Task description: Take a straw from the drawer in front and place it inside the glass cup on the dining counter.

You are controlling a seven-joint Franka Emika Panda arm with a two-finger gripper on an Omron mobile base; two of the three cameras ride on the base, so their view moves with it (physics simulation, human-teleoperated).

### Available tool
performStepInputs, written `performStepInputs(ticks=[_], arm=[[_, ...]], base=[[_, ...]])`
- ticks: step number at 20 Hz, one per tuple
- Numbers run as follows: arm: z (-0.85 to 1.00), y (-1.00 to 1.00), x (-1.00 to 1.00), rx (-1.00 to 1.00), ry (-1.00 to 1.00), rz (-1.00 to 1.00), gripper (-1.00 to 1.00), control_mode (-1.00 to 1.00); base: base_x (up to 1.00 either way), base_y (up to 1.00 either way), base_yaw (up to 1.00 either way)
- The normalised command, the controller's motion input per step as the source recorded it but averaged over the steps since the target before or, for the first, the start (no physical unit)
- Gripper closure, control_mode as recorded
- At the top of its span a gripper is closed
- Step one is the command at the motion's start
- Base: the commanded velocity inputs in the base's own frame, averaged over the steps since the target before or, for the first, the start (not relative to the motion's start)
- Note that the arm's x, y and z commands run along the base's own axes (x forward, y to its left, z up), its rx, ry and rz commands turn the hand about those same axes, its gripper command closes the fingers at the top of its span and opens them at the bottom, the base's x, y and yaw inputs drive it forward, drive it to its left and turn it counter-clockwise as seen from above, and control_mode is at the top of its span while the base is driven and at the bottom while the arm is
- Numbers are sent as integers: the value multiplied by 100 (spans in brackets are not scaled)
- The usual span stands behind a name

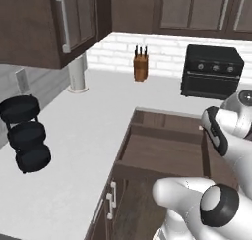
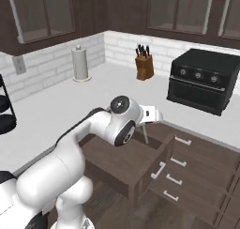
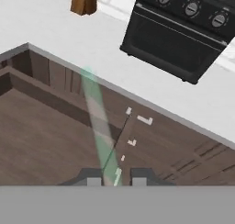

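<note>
Straw's in the hand, time to get it out of the drawer

Left base view: the drawer (image 1: 162, 150) hangs open under the white surface (image 1: 74, 135), brown inside, with the arm over its right end. You get the knife block (image 1: 141, 63) and toaster oven (image 1: 211, 71) behind, but the grip itself is hidden.
Right base view: here the hand (image 2: 151, 114) sits above the open drawer and the thin pale straw (image 2: 145, 133) hangs down from it towards the drawer.
Hand view: the straw (image 3: 98, 122) runs up from between the nearly closed fingertips (image 3: 94, 179), pinched tight. I'd lift straight up, slow, keeping it clear of the drawer wall before swinging off to find the cup.
</note>
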Motion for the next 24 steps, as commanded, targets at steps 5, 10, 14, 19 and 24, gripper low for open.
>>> performStepInputs(ticks=[5, 10, 14, 19, 24], arm=[[0, 0, 0, 0, 0, 0, 100, 100], [0, 0, 0, 0, 0, 0, 100, 100], [0, 0, 0, 0, 0, 0, 100, 100], [0, 0, 0, 0, 0, 0, 100, 100], [0, 0, 0, 0, 0, 0, 100, 100]], base=[[-5, -32, -53], [-4, -32, -61], [0, -29, -68], [0, -32, -74], [8, -33, -77]])
